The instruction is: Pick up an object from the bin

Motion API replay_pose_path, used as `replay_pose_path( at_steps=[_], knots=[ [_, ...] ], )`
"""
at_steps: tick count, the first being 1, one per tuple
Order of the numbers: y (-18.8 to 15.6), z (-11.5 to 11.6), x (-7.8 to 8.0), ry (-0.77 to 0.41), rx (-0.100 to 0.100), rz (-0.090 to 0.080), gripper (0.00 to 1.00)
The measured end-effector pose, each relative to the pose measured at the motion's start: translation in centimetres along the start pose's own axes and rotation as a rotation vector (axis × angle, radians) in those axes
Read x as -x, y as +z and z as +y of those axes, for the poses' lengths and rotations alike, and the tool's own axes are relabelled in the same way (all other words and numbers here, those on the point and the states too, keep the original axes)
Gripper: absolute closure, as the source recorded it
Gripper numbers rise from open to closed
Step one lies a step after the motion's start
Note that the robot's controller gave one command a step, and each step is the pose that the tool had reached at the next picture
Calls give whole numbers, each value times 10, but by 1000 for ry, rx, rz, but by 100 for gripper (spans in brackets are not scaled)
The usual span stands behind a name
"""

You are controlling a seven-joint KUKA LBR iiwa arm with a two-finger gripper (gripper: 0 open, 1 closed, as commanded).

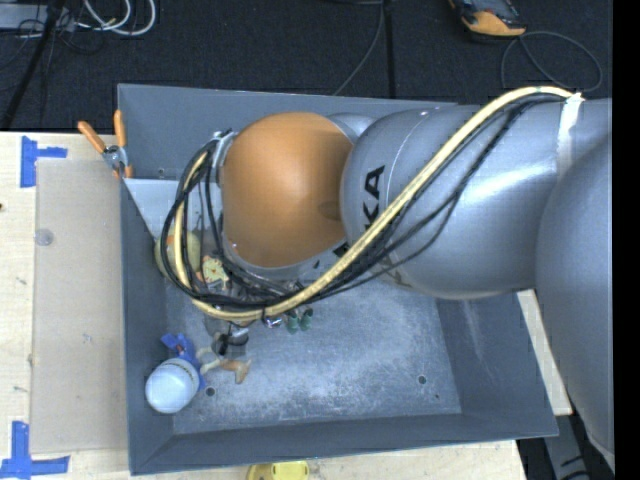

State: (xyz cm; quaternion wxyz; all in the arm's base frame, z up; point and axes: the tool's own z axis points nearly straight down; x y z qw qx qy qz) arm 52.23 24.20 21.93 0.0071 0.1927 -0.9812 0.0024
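Just up and right of the white rounded thing [172,386] in the bin [350,378], the gripper [232,344] hangs low under the arm's orange cover [280,188]. It's over a small tan piece [234,368] lying right beside the white thing. Can't tell if the gripper is released or clenched, the wrist hides it. A blue bit [179,346] sits just above the white thing, near the tan piece. Centre on the tan piece, come straight down, and stay off the blue bit and white thing so you don't nudge them.
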Motion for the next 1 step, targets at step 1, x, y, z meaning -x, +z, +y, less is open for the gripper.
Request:
replay_pose_path(
  at_steps=[1],
  knots=[
    [-46, -2, 4, -3, 0, -11, 100]
  ],
)
